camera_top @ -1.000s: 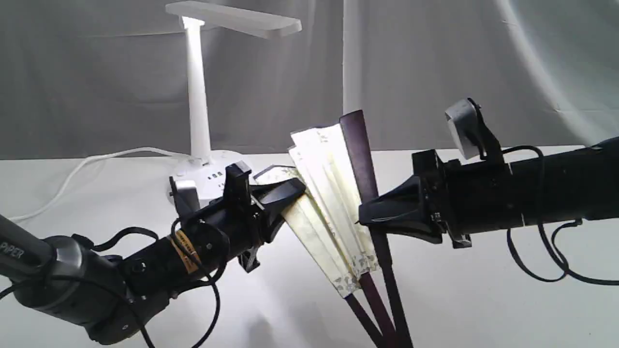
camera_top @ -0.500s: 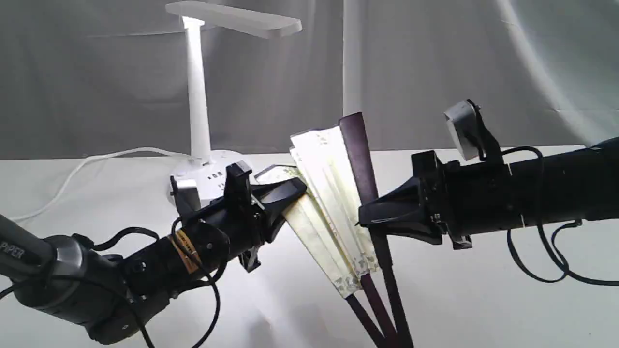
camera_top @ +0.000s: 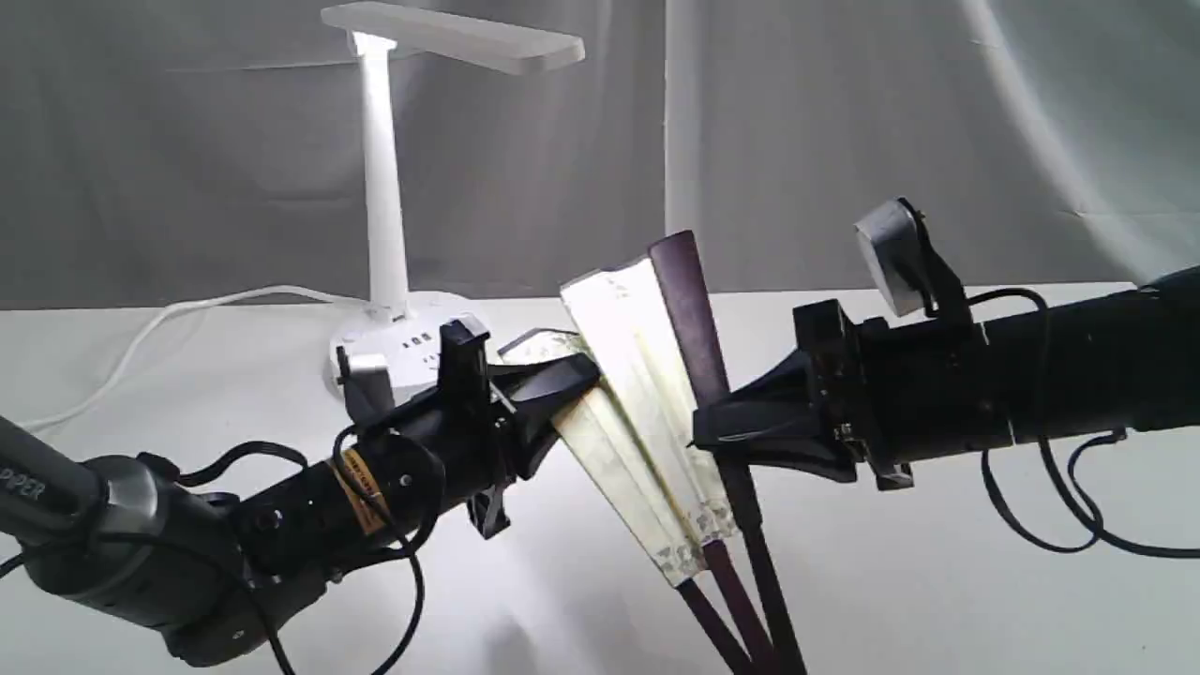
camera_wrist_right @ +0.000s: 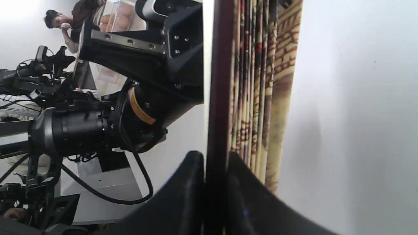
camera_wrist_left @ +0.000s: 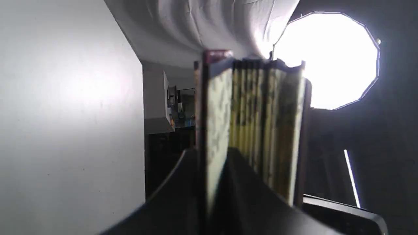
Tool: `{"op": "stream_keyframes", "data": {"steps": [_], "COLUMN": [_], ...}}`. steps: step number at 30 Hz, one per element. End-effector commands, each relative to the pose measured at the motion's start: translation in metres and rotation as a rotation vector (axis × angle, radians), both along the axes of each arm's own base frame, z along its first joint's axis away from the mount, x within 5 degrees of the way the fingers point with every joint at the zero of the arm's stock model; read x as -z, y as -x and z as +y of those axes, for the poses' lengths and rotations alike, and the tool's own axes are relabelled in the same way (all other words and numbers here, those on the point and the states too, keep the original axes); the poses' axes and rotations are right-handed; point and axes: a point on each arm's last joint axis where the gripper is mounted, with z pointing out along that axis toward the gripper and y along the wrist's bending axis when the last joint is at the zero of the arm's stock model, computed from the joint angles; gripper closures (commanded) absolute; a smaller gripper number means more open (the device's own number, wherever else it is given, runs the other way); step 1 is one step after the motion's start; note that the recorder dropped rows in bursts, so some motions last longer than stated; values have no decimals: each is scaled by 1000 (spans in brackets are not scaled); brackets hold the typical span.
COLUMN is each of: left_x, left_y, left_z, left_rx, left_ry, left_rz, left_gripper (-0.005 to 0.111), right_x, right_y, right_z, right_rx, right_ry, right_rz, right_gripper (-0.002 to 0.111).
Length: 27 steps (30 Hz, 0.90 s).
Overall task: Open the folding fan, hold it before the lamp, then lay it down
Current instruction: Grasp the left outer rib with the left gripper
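The folding fan (camera_top: 642, 394) is held upright between both arms, only slightly spread, its cream pleats bunched and its maroon ribs running down to the frame's bottom edge. My left gripper (camera_top: 567, 380) is shut on the fan's left guard and outer pleat (camera_wrist_left: 212, 130). My right gripper (camera_top: 703, 433) is shut on the dark maroon right guard (camera_wrist_right: 217, 98). The white lamp (camera_top: 384, 206) stands behind and to the left, its flat head lit and its round base just beyond the left gripper.
The lamp's white cord (camera_top: 159, 323) trails off to the left across the white table (camera_top: 937, 581). A grey cloth backdrop (camera_top: 844, 131) hangs behind. Black cables loop under both arms.
The fan and both grippers have drifted slightly down; the spread of the pleats is about the same.
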Motion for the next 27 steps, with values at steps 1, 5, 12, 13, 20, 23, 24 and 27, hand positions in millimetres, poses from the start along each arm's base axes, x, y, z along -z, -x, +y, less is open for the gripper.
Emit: {"op": "stream_keyframes", "data": {"steps": [1, 5, 12, 13, 20, 23, 24, 27], "left_x": [-2, -1, 0, 0, 1, 1, 1, 1], "left_y": [4, 6, 10, 10, 14, 14, 14, 13], "left_z": [-4, -5, -7, -8, -10, -10, -10, -9], "left_rx": [50, 81, 128, 137, 185, 185, 183, 165], "left_ry": [-26, -39, -45, -49, -58, -58, -57, -49], "left_rz": [3, -3, 11, 9, 20, 20, 21, 24], "left_gripper": [107, 107, 107, 107, 107, 107, 107, 107], "right_x": [-5, -4, -2, -3, -2, 0, 1, 6], "right_y": [-1, -2, -8, -10, -17, -19, -20, -25], "right_z": [1, 1, -2, -2, -5, -6, -6, -7], "right_rx": [8, 23, 94, 114, 189, 216, 224, 266], "right_ry": [-22, -11, 16, 14, 34, 30, 23, 16], "right_rz": [-23, -26, -37, -39, -68, -61, -57, -38], "right_gripper": [89, 75, 67, 67, 67, 67, 67, 69]}}
